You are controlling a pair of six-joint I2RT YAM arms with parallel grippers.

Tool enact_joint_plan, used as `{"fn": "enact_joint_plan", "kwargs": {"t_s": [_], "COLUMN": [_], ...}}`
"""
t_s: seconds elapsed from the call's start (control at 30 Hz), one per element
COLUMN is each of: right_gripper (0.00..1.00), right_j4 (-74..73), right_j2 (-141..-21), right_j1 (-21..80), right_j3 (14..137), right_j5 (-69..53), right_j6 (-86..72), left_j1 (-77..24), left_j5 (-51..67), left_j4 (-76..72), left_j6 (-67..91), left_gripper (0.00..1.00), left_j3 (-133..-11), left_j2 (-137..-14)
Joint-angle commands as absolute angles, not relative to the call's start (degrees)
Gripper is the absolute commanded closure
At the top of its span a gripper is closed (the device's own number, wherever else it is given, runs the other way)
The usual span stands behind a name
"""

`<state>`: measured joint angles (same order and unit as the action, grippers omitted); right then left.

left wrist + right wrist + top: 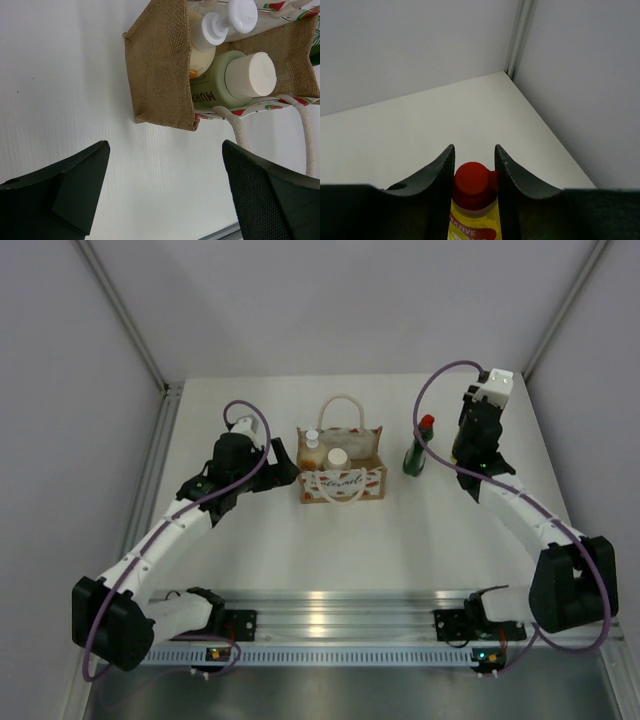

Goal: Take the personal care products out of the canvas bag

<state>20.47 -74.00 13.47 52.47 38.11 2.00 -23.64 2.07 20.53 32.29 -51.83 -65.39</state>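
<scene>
yellow bottle [470, 222] pinched in r gripper [474, 155]; l gripper [165, 147] spread. set it upright near green bottle [417, 458], then release.

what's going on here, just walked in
Two robot arms are emptying a canvas bag of personal care bottles. The right gripper is shut on the yellow-green bottle just below its red cap, out to the right of the bag. The dark green bottle already stands on the table beside the bag. The cream pump bottle and the pale white-capped bottle are inside the bag. The left gripper is open and empty by the bag's left side.
</scene>
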Motion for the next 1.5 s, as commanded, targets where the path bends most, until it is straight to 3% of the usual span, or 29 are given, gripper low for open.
{"fn": "enact_joint_plan", "kwargs": {"t_s": [0.0, 0.7, 0.9, 1.0, 1.03, 1.07, 1.33, 1.47], "right_gripper": [1.00, 0.97, 0.74, 0.32, 0.04, 0.01, 0.01, 0.00], "right_j4": [41.4, 50.6, 50.4, 48.2, 47.8, 47.4, 37.5, 25.6], "right_j2": [-75.0, -79.2, -79.9, -79.5, -79.5, -79.5, -72.3, -63.0], "right_j1": [12.1, 6.1, 6.0, 6.1, 6.1, 6.1, 6.2, 6.1], "right_j3": [53.0, 41.6, 40.9, 40.9, 40.9, 41.1, 43.6, 47.6], "right_j5": [38.9, 23.2, 22.7, 23.3, 24.2, 25.2, 26.7, 29.2], "right_j6": [4.4, -2.6, -2.2, -2.8, -3.2, -3.9, -10.4, -27.2], "left_j1": [-23.7, -23.6, -23.7, -23.7, -23.7, -23.7, -23.6, -23.7], "left_j5": [1.9, 4.4, 4.2, 4.2, 4.2, 4.2, 5.2, 5.5], "left_j4": [17.6, 17.7, 17.7, 17.7, 17.7, 17.6, 17.7, 17.6], "left_j6": [30.9, 31.1, 31.2, 31.1, 31.1, 31.1, 31.5, 32.0], "left_gripper": [0.02, 0.02, 0.02, 0.02, 0.02, 0.02, 0.02, 0.02], "left_j3": [-51.7, -51.9, -51.9, -51.9, -51.9, -51.9, -52.1, -52.2], "left_j2": [-65.4, -65.4, -66.4, -66.2, -66.1, -66.1, -66.7, -67.2]}}
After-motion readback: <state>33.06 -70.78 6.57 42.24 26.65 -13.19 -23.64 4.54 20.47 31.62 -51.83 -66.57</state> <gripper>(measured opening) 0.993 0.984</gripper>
